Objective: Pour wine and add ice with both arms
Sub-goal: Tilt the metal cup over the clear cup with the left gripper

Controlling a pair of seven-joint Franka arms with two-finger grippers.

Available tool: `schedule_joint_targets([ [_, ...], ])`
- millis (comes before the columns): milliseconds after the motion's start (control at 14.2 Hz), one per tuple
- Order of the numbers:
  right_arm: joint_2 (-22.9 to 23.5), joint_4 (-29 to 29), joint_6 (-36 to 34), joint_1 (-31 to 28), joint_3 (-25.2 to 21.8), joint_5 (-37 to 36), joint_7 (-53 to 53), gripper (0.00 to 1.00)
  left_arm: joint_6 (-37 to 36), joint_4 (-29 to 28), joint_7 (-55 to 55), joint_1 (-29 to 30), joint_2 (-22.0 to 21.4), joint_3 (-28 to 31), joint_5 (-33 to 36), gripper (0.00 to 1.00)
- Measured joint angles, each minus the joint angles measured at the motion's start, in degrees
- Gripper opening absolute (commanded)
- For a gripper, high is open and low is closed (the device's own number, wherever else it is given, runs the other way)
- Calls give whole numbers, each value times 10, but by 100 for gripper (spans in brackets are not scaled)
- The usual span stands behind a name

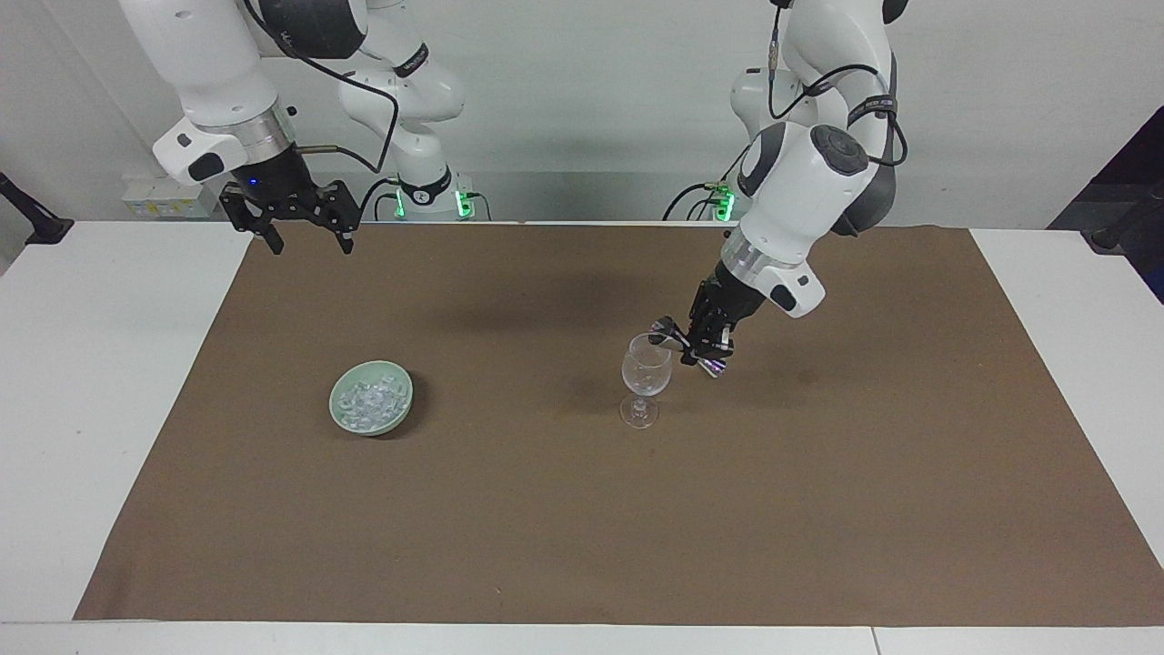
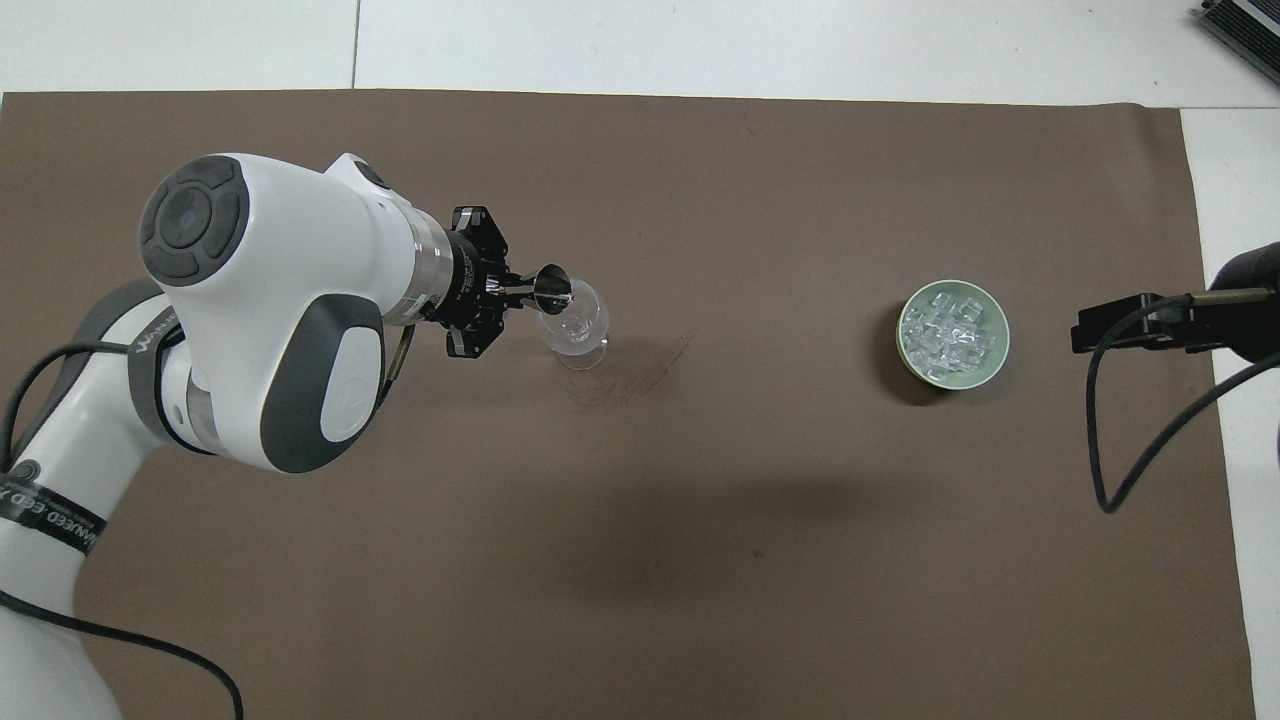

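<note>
- Overhead view showed the cup's (image 2: 552,287) open mouth tipped at the glass (image 2: 577,325) rim; facing view showed only its side.
- Left gripper (image 1: 693,343) clamped on cup (image 1: 667,330) over glass (image 1: 646,375).
- Right gripper (image 1: 304,235) waited, fingers wide, over mat's (image 1: 582,509) edge.
- Ice (image 1: 368,400) lay in bowl (image 1: 400,382), toward right arm's end, well apart from glass.

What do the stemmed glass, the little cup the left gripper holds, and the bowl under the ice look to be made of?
Stemmed glass: clear glass or plastic; the brown mat shows through it.
Small cup in the left gripper: polished metal, judging by its mirror-like grey sheen.
Bowl holding the ice: probably glazed ceramic, opaque pale green, smooth.
</note>
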Motion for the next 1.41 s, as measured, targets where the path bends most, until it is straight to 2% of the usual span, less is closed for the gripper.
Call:
schedule_joint_targets([
  [1407,0,0,0,0,0,0,0,100,15,-3,0,-31,1,-2,129,0],
])
